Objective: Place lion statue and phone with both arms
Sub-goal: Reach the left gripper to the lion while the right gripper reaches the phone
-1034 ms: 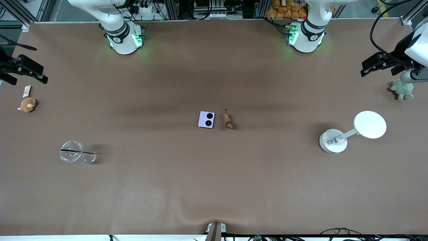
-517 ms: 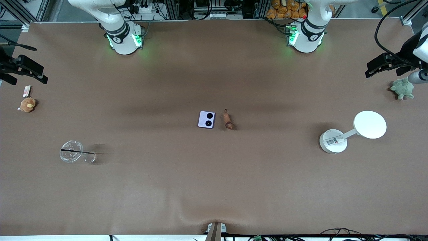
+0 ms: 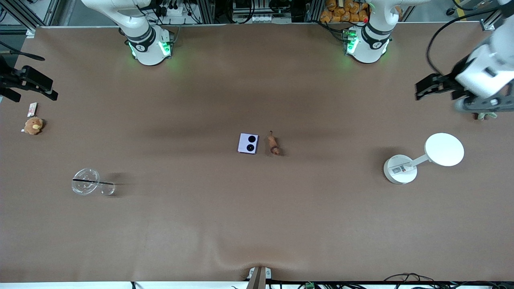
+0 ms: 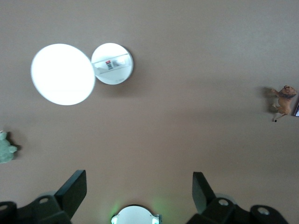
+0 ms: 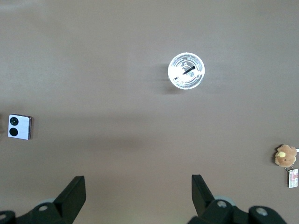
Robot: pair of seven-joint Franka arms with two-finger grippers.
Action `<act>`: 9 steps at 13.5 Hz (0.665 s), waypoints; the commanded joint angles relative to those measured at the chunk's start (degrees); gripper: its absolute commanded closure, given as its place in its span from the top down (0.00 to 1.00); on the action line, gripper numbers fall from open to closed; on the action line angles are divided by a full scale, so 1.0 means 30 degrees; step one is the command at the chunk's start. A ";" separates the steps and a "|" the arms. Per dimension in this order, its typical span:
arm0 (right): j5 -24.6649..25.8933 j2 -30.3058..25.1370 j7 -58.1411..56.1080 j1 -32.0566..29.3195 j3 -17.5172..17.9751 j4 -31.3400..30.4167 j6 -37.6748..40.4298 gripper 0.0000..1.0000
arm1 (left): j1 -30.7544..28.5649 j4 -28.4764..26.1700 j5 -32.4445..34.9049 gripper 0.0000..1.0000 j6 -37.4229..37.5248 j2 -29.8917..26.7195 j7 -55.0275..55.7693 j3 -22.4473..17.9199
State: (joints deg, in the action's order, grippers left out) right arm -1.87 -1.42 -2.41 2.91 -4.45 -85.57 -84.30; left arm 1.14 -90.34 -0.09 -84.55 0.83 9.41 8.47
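Observation:
The lavender phone (image 3: 247, 143) lies flat at the table's middle, with the small reddish-brown lion statue (image 3: 274, 144) beside it toward the left arm's end. My left gripper (image 3: 435, 89) is open and empty in the air over the left arm's end of the table. In the left wrist view (image 4: 138, 186) the lion statue (image 4: 281, 100) is well away from it. My right gripper (image 3: 32, 86) is open and empty, waiting over the right arm's end. In the right wrist view (image 5: 138, 186) the phone (image 5: 19, 127) is well away from it.
A white stand with a round disc (image 3: 444, 149) and round base (image 3: 400, 169) stands toward the left arm's end. The green plush turtle (image 4: 4, 148) is mostly covered by the left arm in the front view. A clear cup (image 3: 85, 181), an orange-brown plush (image 3: 33, 125) and a small card (image 3: 32, 108) are toward the right arm's end.
The left arm has swung in from the table's edge toward the middle and now covers the green turtle. The right arm, phone and lion statue have not moved.

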 commanded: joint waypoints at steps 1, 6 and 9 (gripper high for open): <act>-0.0110 0.0181 0.0247 0.0084 -0.0041 0.0429 0.0180 1.00 | 0.0203 0.0494 0.0176 1.00 -0.0727 0.1242 0.1368 0.1039; -0.0110 0.0181 0.0276 0.0113 -0.0041 0.0429 0.0180 1.00 | 0.2921 0.0346 0.0729 1.00 -0.4795 0.4665 0.5727 0.1572; -0.0110 0.0181 0.0276 0.0113 -0.0041 0.0429 0.0180 1.00 | 0.5208 0.0552 0.1316 1.00 -0.7987 0.7243 0.9711 0.1572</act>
State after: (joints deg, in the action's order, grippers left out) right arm -1.87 -1.38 -2.41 2.95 -4.40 -85.49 -84.30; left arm 13.60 -90.64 1.68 -104.95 18.19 32.42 13.30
